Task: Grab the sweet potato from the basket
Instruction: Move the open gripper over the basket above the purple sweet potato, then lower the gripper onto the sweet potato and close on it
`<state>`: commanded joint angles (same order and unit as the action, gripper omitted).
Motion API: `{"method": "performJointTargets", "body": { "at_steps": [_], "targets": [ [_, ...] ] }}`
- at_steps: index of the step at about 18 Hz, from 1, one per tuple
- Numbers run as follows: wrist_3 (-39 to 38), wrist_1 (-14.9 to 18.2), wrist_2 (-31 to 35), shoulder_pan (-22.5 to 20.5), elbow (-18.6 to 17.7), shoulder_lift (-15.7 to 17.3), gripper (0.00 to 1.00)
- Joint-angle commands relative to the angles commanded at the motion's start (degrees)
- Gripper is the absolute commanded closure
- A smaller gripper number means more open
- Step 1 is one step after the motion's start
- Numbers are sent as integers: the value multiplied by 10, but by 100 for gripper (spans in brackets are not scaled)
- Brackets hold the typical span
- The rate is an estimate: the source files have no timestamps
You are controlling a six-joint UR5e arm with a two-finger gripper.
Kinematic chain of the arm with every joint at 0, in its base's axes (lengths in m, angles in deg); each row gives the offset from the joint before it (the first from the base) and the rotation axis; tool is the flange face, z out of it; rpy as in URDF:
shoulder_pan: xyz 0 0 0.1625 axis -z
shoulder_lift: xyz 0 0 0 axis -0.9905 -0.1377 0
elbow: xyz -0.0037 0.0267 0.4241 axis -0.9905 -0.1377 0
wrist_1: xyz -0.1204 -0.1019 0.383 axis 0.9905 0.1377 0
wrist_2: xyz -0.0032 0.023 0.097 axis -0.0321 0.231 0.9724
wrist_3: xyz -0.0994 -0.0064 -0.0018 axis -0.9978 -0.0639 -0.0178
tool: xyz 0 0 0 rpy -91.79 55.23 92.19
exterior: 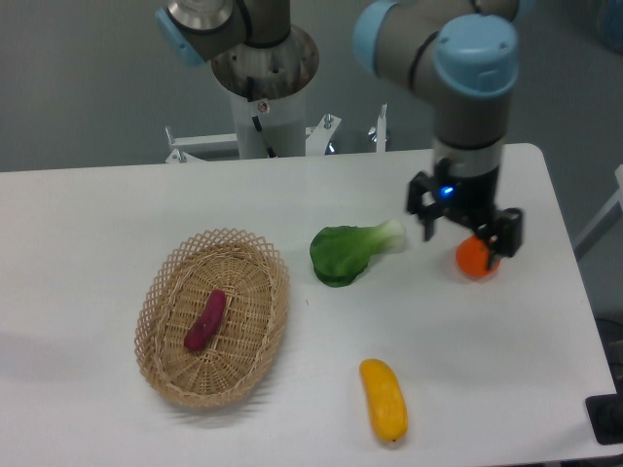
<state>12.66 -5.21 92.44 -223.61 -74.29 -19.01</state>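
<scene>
The sweet potato, a small reddish-purple tuber, lies lengthwise on the floor of the oval tan wicker basket at the left of the table. My gripper hangs at the far right of the table, well away from the basket, with its fingers spread apart and nothing between them. It hovers much higher than a round orange fruit, which appears close to the right finger.
A green leafy vegetable lies in the middle of the table, between the basket and the gripper. A yellow oblong fruit lies near the front edge. The robot base stands behind the table.
</scene>
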Motion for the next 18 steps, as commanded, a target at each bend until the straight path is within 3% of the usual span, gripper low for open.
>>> {"method": "performJointTargets", "body": {
  "at_steps": [5,8,12,18],
  "targets": [
    [-180,-4,11,86,-6,-22,0],
    [-185,-12,6,128,-26,-30,0],
    [-190,-62,5,172,-69,-59,0],
    [-186,-93,4,220,-84,-93,0]
  ]
}}
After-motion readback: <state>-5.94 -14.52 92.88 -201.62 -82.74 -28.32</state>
